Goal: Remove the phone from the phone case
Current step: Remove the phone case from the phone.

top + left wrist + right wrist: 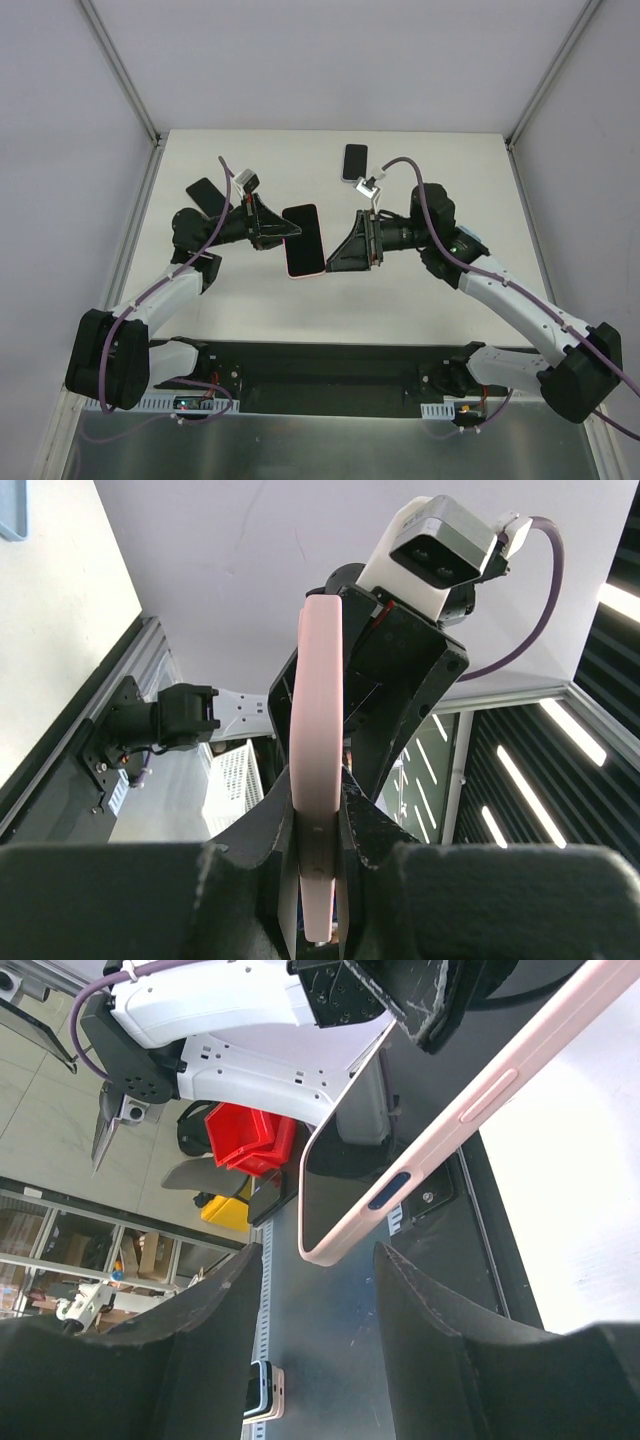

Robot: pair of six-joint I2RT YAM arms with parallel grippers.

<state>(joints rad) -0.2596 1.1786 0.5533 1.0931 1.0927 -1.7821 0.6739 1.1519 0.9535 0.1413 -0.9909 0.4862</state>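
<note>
The left gripper (288,232) is clamped narrowly on the left edge of the pink phone case (303,240), holding it in the air with the phone (302,234) in it, screen up. To the right of the case, the right gripper (333,260) stands partly open with its fingers (215,1305) on either side of the case's near corner, not touching it. One loose black phone (355,162) lies beyond the case on the table (440,180), and a second dark phone (204,192) lies to the case's left.
</note>
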